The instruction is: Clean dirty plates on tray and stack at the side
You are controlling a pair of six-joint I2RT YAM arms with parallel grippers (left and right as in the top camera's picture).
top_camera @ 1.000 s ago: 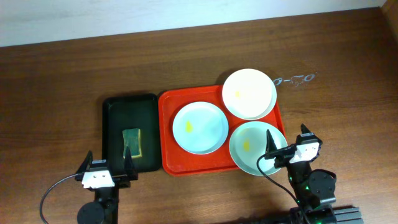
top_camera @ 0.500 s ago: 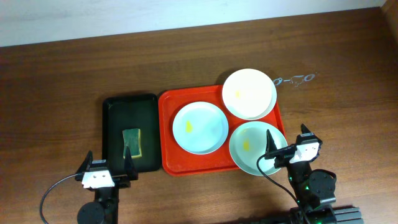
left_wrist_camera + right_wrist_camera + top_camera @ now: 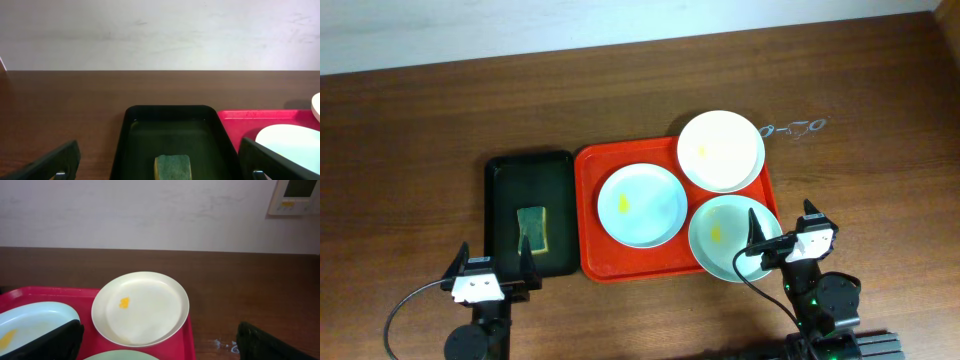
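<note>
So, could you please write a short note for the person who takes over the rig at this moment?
Left claw: open, empty, near the black tray that holds the sponge.
Right claw: open, empty, at the pale green plate.
White plate, pale blue plate and the green one all lie on the red tray, each with a yellow smear.
Done: nothing; sponge not picked up, no plate stacked.
Left: take the sponge, wipe all three, stack them beside the tray.
</note>
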